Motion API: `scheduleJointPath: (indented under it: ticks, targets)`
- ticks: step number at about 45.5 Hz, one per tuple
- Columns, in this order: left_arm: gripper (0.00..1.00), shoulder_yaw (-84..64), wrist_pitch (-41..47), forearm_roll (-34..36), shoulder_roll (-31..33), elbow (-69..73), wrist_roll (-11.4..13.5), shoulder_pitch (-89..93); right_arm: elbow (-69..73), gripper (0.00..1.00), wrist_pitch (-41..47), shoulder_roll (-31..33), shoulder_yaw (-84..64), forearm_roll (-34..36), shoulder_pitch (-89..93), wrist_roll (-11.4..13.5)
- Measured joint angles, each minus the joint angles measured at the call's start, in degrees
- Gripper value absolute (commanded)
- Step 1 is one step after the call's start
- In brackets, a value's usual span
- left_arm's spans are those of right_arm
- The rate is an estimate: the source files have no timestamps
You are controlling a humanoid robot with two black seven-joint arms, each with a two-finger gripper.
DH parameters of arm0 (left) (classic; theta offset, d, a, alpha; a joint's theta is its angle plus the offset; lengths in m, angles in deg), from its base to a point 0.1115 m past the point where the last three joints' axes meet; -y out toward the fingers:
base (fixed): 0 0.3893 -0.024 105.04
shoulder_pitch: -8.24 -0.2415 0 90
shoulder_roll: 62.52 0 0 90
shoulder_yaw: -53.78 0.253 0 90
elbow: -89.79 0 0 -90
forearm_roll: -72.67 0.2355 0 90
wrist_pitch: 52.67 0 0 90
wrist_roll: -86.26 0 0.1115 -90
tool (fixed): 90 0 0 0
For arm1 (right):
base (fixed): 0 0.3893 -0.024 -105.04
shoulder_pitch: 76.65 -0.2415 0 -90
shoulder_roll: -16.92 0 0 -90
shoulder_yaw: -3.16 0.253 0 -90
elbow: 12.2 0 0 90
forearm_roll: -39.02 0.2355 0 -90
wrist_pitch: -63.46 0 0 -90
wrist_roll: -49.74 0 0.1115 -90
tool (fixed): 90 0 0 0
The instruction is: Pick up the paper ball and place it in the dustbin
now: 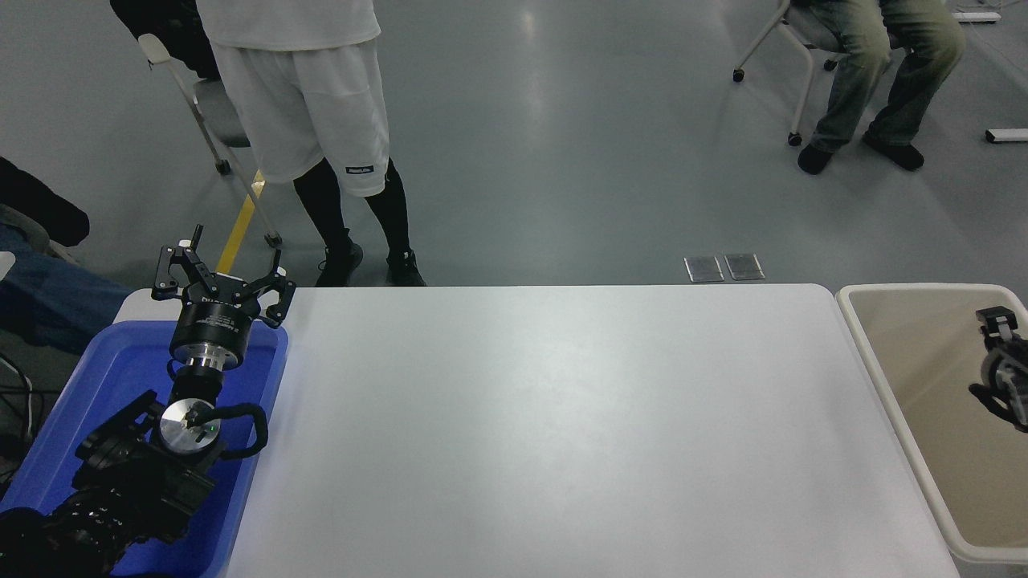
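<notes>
I see no readable writing, my right gripper [998,365] hangs over the dustbin [871,341], its grip impossible to tell, the paper ball out of sight, left gripper [221,277] spread wide over the blue tray [120,369].

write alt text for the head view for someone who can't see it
The right end effector hangs over the open beige dustbin at a bare white table's right end. The left end effector, open, sits parked over a blue tray.

Glossy grey floor [562,144] reflecting overhead light beyond a white surface [562,433]. Two floor plates [724,267] near its far edge; wheeled chairs [783,40] at both far corners.
</notes>
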Motion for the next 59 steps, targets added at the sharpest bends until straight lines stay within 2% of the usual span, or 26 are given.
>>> scheduleJointPath:
  ticks: [13,16,20,27,43,51,59]
  targets:
    - [0.99,0.0,0.0,0.0,0.0,0.0,0.0,0.0,9.4,1.0,2.5,0.0,20.8,0.2,3.8,-0.1]
    - [0.99,0.0,0.0,0.0,0.0,0.0,0.0,0.0,10.4,1.0,3.8,-0.6,24.1,0.3,4.6,-0.8]
    - [0.99,0.0,0.0,0.0,0.0,0.0,0.0,0.0,11.3,1.0,5.4,-1.7,27.8,0.8,6.0,-4.4]
    - [0.99,0.0,0.0,0.0,0.0,0.0,0.0,0.0,12.1,1.0,7.9,-5.1,31.8,1.9,8.9,-14.8]
    - [0.99,0.0,0.0,0.0,0.0,0.0,0.0,0.0,11.6,1.0,13.1,-12.0,34.5,7.5,12.2,-32.9]
    - [0.99,0.0,0.0,0.0,0.0,0.0,0.0,0.0,11.3,1.0,14.7,-14.4,34.4,8.5,13.2,-37.6]
    - [0.99,0.0,0.0,0.0,0.0,0.0,0.0,0.0,11.7,1.0,15.6,-15.8,33.1,8.6,13.9,-39.7]
